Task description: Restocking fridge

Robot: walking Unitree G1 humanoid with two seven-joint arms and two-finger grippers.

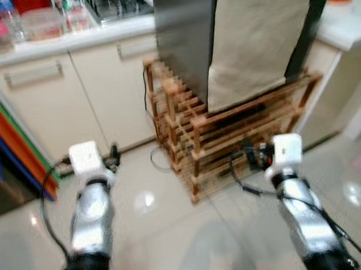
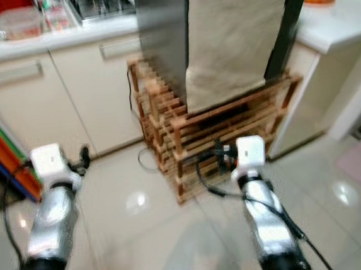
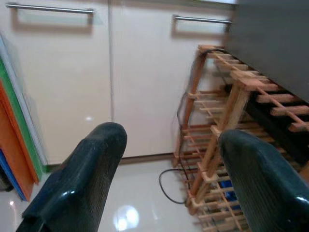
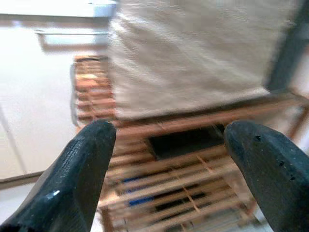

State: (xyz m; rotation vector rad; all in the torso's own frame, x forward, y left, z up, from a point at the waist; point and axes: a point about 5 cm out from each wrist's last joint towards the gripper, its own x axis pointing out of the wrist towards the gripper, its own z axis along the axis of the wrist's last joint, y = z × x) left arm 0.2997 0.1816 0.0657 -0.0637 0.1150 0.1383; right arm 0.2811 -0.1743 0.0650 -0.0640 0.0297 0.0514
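I have both arms raised in front of me over a glossy pale tiled floor (image 1: 151, 238), and the head views are a little blurred. The fridge (image 1: 187, 27), a dark steel-grey box, stands straight ahead on a slatted wooden rack (image 1: 200, 139), with a beige cloth (image 1: 260, 33) hanging down its front so that I cannot make out a door or handle. The left gripper (image 3: 166, 179) is held out toward the cream cabinet doors (image 3: 145, 87) to the left of the rack; from the left wrist view its jaws stand wide apart with nothing between them, only the floor, a loop of black cable (image 3: 169, 186) and the rack's corner post beyond. The right gripper (image 4: 169, 169) points at the cloth's lower edge and the rack beneath it; its jaws are likewise spread wide and hold nothing. A dark flat item (image 4: 183, 140) lies on a shelf of the rack, too blurred for me to name. Above the cabinets runs a white surface (image 1: 65, 41) carrying clear containers (image 1: 41, 24) and a gas hob (image 1: 118, 4). Orange and green panels (image 1: 19, 139) lean at the far left by the cabinets. A second white surface (image 1: 348, 25) sits to the right of the fridge.
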